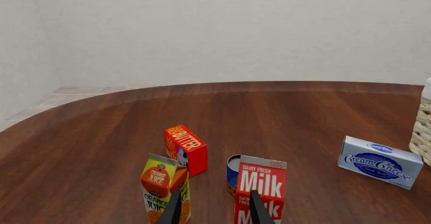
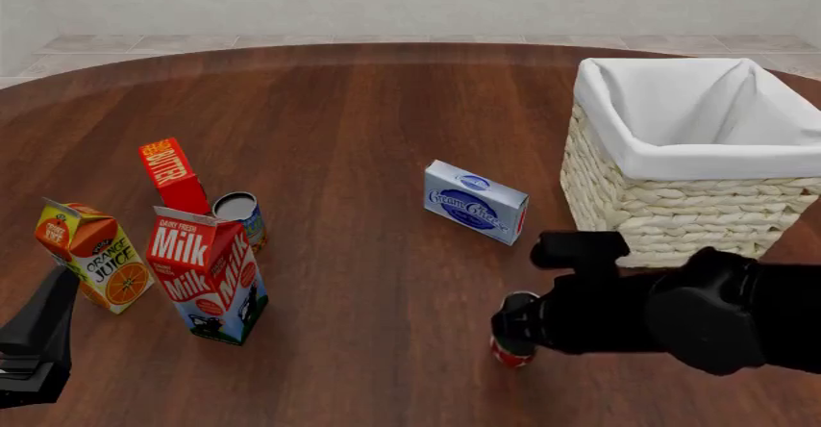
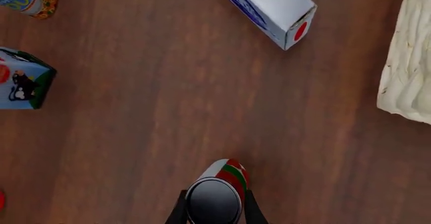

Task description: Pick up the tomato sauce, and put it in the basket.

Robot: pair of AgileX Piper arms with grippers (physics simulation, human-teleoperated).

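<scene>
The tomato sauce (image 3: 217,196) is a small can with a red label, green band and grey top, standing on the wooden table in front of the basket. My right gripper (image 3: 214,206) comes down over it, one finger pressed against each side of the can, shut on it. From the front the can (image 2: 512,343) peeks out beneath the black right arm, with the right gripper (image 2: 516,326) on top of it. The wicker basket (image 2: 667,196) with white lining stands behind, at the right. My left gripper (image 1: 215,201) is open and holds nothing, near the cartons at the table's front left (image 2: 37,345).
A milk carton (image 2: 206,273), an orange juice carton (image 2: 92,254), a butter box (image 2: 173,175) and a bluish-label can (image 2: 240,215) cluster at the left. A cream cheese box (image 2: 475,201) lies between them and the basket.
</scene>
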